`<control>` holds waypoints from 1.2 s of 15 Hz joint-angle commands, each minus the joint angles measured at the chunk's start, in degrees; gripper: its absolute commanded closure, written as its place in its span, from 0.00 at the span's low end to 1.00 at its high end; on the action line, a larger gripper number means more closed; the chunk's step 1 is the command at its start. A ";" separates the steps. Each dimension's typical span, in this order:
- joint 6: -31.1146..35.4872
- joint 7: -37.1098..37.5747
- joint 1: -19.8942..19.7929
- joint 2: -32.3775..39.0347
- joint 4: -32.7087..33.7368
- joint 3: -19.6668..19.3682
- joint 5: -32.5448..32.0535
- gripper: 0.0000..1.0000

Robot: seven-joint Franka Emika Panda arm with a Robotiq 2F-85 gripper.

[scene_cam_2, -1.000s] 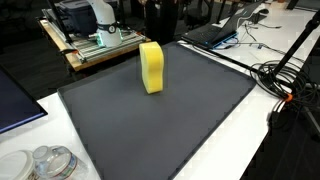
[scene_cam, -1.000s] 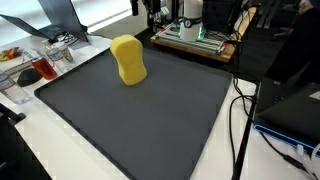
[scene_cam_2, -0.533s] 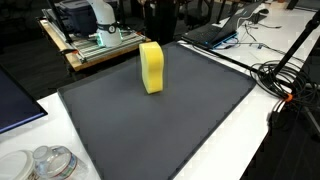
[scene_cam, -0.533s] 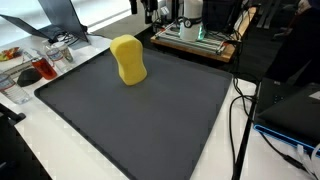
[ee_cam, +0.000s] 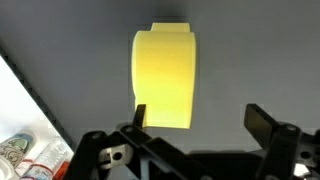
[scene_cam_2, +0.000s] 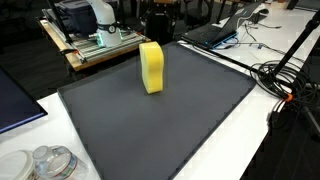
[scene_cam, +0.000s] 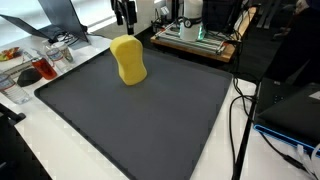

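Observation:
A yellow block-shaped sponge point(scene_cam: 128, 60) stands upright on the dark grey mat point(scene_cam: 150, 120), near its far edge; it also shows in the exterior view from the opposite side point(scene_cam_2: 151, 67). My gripper point(scene_cam: 124, 14) hangs above and just behind the sponge, only its fingertips showing at the top edge of the picture. In the wrist view the sponge point(ee_cam: 165, 78) lies ahead of the left finger point(ee_cam: 139, 115), while the gripper point(ee_cam: 200, 118) stands open with nothing between its fingers, over bare mat.
Clear containers point(scene_cam: 45, 62) sit on the white table beside the mat. A machine on a wooden board point(scene_cam: 195, 35) stands behind it. Cables point(scene_cam_2: 285, 80) and a laptop point(scene_cam_2: 215, 35) lie along another side. Glass jars point(scene_cam_2: 50, 162) stand near a corner.
The gripper's fingertips have shifted sideways at the top of an exterior view and now hang above the sponge. The sponge has not moved.

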 commanded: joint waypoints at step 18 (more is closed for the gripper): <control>-0.32 -10.27 -2.75 10.06 4.01 -3.58 9.41 0.00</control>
